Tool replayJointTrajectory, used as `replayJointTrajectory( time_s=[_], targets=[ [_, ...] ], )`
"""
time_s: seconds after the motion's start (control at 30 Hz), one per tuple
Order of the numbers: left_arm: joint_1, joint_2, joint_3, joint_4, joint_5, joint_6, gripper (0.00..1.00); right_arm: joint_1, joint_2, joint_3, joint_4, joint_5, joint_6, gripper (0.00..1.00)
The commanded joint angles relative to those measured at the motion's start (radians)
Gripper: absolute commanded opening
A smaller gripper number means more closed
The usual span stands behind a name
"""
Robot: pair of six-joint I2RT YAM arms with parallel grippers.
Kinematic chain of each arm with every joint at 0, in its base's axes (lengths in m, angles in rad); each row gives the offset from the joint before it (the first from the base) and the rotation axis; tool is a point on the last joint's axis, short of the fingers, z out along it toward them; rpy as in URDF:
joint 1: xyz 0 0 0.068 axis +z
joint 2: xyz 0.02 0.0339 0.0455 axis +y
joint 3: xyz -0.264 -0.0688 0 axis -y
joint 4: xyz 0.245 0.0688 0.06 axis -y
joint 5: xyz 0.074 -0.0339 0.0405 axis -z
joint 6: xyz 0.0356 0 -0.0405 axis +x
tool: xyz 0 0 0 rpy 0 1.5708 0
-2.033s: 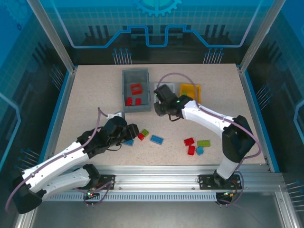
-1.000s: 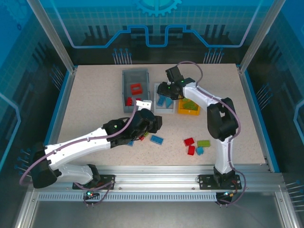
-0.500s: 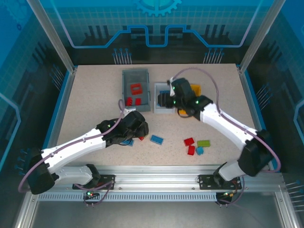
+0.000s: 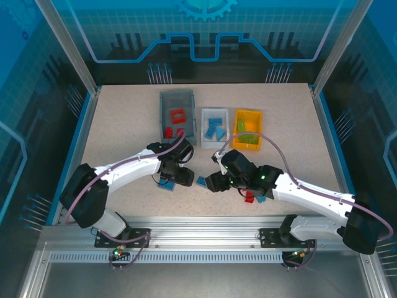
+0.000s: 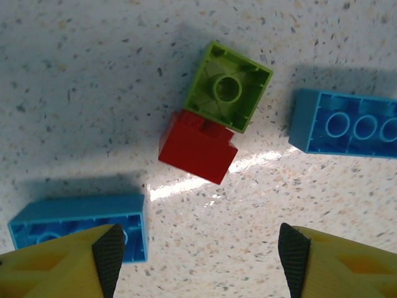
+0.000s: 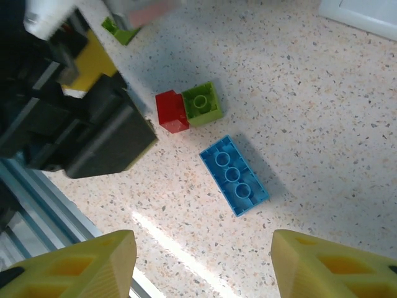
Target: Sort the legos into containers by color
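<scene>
Looking down from the left wrist, a lime green brick (image 5: 227,87) touches a red brick (image 5: 197,147), and blue bricks lie at the right (image 5: 347,127) and lower left (image 5: 80,226). My left gripper (image 5: 198,254) hovers open just short of them, its left pad (image 5: 108,254) over the lower-left blue brick. My right gripper (image 6: 201,261) is open above a blue brick (image 6: 234,175); the red (image 6: 172,111) and green (image 6: 202,103) bricks lie beyond it. From above, the left gripper (image 4: 177,172) and right gripper (image 4: 212,182) flank that blue brick (image 4: 202,181).
The dark grey bin (image 4: 166,102) holds red bricks, the white bin (image 4: 205,133) blue ones, and the orange-yellow bin (image 4: 255,118) green ones. A red brick (image 4: 249,197) and a blue one (image 4: 261,198) peek out by the right arm. The left gripper's black body (image 6: 93,136) stands close beside the right one.
The right arm swung from over the white bin down to the front, beside the loose blue brick. The left arm shifted its pose; its gripper stays over the red and green bricks.
</scene>
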Motion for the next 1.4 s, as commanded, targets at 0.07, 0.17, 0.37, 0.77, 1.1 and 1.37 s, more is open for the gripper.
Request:
replayJointTrajectory(
  time_s=[0.07, 0.17, 0.37, 0.77, 1.1, 1.37],
  targets=[
    [0.002, 0.067, 0.051, -0.004, -0.052, 0.188, 0.7, 0.035, -0.069, -0.049, 0.063, -0.012, 0.055, 0.63],
    [0.003, 0.123, 0.059, 0.026, -0.038, 0.202, 0.7, 0.035, -0.091, -0.091, 0.093, -0.014, 0.067, 0.65],
    [0.003, 0.199, 0.084, 0.058, -0.049, 0.21, 0.65, 0.032, -0.091, -0.082, 0.088, -0.001, 0.068, 0.65],
    [0.004, 0.185, 0.085, 0.05, -0.041, 0.17, 0.34, 0.029, -0.068, -0.074, 0.073, 0.018, 0.076, 0.64],
    [0.035, -0.03, 0.184, -0.127, -0.052, 0.087, 0.31, -0.046, -0.174, -0.061, 0.138, 0.101, 0.089, 0.62],
    [0.19, 0.03, 0.419, -0.164, -0.016, 0.086, 0.29, -0.134, -0.135, 0.005, 0.225, 0.085, 0.074, 0.61]
  ],
)
